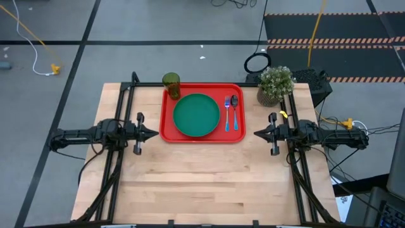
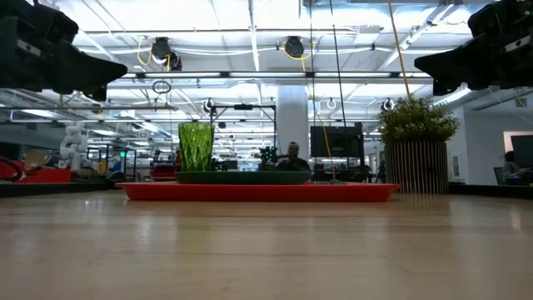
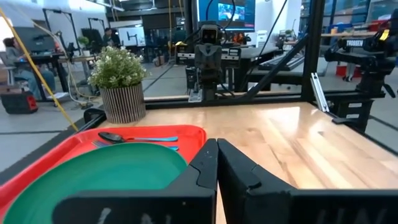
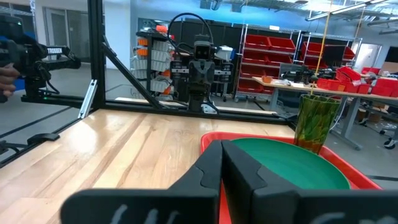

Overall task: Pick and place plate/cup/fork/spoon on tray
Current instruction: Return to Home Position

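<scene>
The red tray lies at the table's far middle. The dark-green plate rests flat on it, and the fork and spoon lie side by side on its right part. The olive-green cup stands upright at the tray's far left corner; whether on the tray or just beyond its rim, I cannot tell. My left gripper is shut and empty, above the table left of the tray. My right gripper is shut and empty, right of the tray.
A potted plant with pale leaves stands at the far right, just right of the tray. Black frame rails run along both sides of the table. Bare wooden table lies between the tray and the near edge.
</scene>
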{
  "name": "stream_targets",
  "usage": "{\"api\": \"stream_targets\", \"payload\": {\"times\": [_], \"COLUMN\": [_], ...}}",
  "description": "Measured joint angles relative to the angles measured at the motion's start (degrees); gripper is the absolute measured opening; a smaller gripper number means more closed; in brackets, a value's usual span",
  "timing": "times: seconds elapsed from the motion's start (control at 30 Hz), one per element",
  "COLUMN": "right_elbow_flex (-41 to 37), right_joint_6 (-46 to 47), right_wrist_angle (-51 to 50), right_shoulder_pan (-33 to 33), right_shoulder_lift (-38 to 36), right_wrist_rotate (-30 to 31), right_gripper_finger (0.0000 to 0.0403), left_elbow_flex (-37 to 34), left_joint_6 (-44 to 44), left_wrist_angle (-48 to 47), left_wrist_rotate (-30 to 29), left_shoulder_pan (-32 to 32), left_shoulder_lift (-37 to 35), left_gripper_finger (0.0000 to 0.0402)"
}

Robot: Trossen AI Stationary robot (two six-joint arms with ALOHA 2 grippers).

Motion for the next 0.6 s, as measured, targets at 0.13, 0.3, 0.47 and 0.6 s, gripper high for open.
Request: {"api": "stream_targets", "payload": {"times": [0.13, 0.3, 0.47, 0.6], "right_elbow_flex": [0.0, 0.0, 0.0, 0.0], "right_joint_6": [0.0, 0.0, 0.0, 0.0], "right_wrist_angle": [0.0, 0.0, 0.0, 0.0], "right_shoulder_pan": [0.0, 0.0, 0.0, 0.0], "right_shoulder_lift": [0.0, 0.0, 0.0, 0.0], "right_wrist_rotate": [0.0, 0.0, 0.0, 0.0], "right_gripper_finger": [0.0, 0.0, 0.0, 0.0], "left_elbow_flex": [0.0, 0.0, 0.0, 0.0], "left_joint_6": [1.0, 0.3, 0.2, 0.1], "left_wrist_angle": [0.0, 0.0, 0.1, 0.1], "left_wrist_rotate": [-0.1, -0.2, -0.2, -0.2], "left_shoulder_pan": [0.0, 0.0, 0.0, 0.0], "left_shoulder_lift": [0.0, 0.0, 0.0, 0.0], "left_gripper_finger": [0.0009, 0.0019, 0.0015, 0.0007]}}
